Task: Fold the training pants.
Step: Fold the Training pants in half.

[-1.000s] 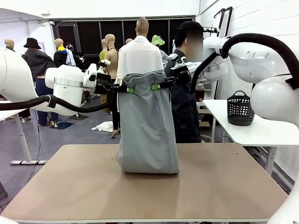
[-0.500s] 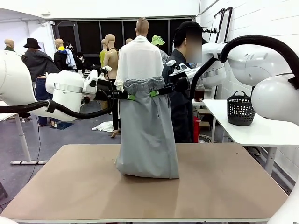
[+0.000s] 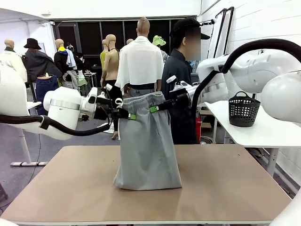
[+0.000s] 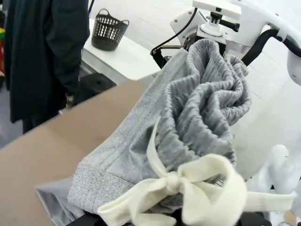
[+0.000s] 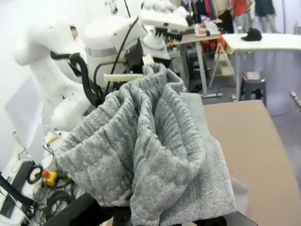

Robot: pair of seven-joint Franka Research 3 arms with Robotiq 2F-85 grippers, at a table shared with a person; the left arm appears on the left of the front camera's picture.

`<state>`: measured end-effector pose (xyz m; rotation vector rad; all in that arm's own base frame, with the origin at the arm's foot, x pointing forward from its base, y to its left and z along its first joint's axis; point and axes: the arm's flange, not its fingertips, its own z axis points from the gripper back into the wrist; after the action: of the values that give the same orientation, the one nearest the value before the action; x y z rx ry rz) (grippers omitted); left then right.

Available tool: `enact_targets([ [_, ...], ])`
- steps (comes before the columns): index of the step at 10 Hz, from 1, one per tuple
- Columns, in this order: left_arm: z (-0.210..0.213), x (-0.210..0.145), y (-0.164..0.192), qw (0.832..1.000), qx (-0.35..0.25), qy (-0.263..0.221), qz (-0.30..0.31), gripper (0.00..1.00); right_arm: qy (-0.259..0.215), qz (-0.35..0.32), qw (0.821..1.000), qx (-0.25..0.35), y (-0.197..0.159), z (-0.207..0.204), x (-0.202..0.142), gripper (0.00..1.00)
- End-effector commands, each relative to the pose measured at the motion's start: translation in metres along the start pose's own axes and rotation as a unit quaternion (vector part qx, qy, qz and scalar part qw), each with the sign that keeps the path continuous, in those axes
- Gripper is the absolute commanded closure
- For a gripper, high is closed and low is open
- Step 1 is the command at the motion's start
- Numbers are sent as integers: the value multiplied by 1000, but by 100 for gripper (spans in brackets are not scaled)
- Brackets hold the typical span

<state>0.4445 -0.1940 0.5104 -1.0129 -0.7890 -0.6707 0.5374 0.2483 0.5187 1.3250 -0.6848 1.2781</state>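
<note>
training pants [image 3: 147,143] hanging upright, waistband up, hems on table [image 3: 225,188]

Training pants [image 4: 197,122]: grey gathered waistband bunched close to cam, white drawstring [image 4: 188,188] knotted in a bow at near edge. Fabric hangs down to brown table [image 4: 56,141]. Far side: black basket [image 4: 109,31] on white table [image 4: 124,59]; person in dark jacket [image 4: 44,52] alongside.
</note>
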Motion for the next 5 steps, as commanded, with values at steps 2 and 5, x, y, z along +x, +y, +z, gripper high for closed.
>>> enact_targets([
  [2, -9, -14, 10, 998, 3, 10, 54, 100, -52, -44, 998, -16, -7, -11, -26, 100],
  [5, -8, -21, 15, 999, 5, 12, 48, 100, -32, -49, 998, -8, -11, -8, -38, 100],
])
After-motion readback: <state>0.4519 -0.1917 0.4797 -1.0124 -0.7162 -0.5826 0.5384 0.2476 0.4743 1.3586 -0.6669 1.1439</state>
